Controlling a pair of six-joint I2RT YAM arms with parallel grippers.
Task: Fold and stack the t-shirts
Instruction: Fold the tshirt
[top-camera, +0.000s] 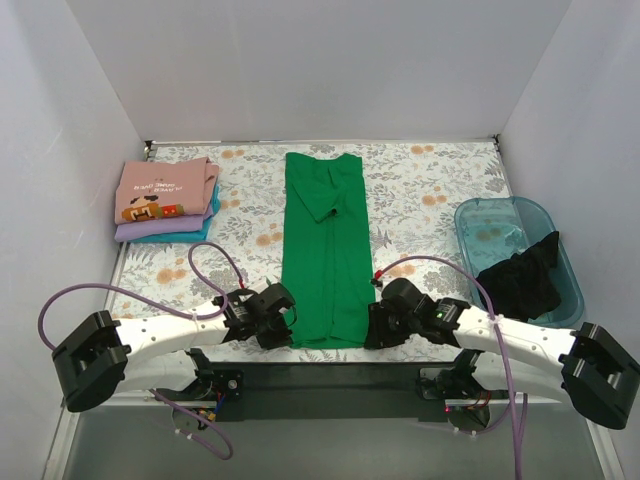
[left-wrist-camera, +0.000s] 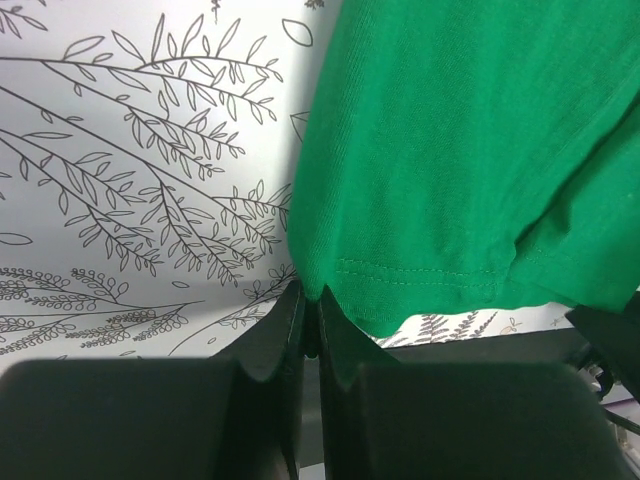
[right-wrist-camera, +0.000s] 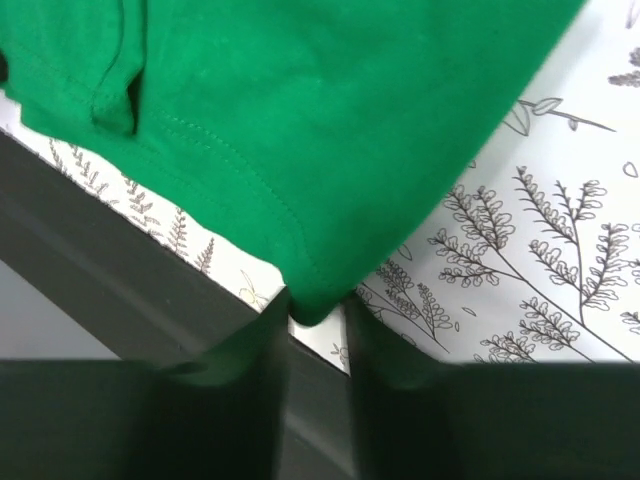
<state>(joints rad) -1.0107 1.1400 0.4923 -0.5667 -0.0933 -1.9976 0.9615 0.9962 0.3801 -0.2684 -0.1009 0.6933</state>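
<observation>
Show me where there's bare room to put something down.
Two bare patches: between the pink-topped shirt stack and the long bright green t-shirt, and between that shirt and the translucent teal plastic bin. Left pincer and right pincer crowd the near edge.

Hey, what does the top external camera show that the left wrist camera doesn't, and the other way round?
Only the top external view: the green t-shirt at full length, folded into a long strip, the stack of folded t-shirts at far left, the teal bin holding a dark t-shirt, and the right end effector at the hem's other corner. Only the left wrist view: the hem stitching and the left end effector pinched shut on the hem corner. Both: the green t-shirt on the floral tablecloth.
</observation>
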